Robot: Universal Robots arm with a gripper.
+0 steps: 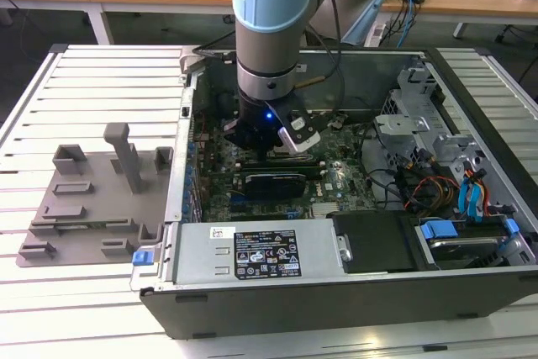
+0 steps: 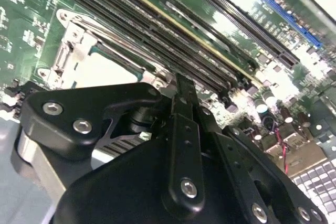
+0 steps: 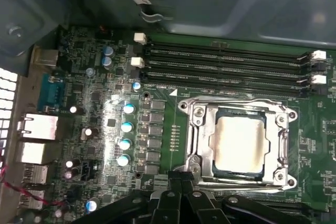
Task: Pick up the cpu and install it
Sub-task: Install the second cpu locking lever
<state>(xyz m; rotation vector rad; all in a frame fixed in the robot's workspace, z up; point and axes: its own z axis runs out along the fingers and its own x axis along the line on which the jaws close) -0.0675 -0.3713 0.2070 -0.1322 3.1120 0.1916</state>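
cpu lies flat inside the metal socket frame on the motherboard, just beside the memory slots. gripper hangs close above the socket edge, fingers pressed together, holding nothing. judged: chip is light, stiff, smooth-topped, with a fragile underside; best taken by opposite rim edges, kept level, no twisting against the socket.

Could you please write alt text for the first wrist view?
The cpu sits inside the silver socket frame on a green motherboard. Black memory slots run alongside the socket. The dark gripper reaches in beside the frame.
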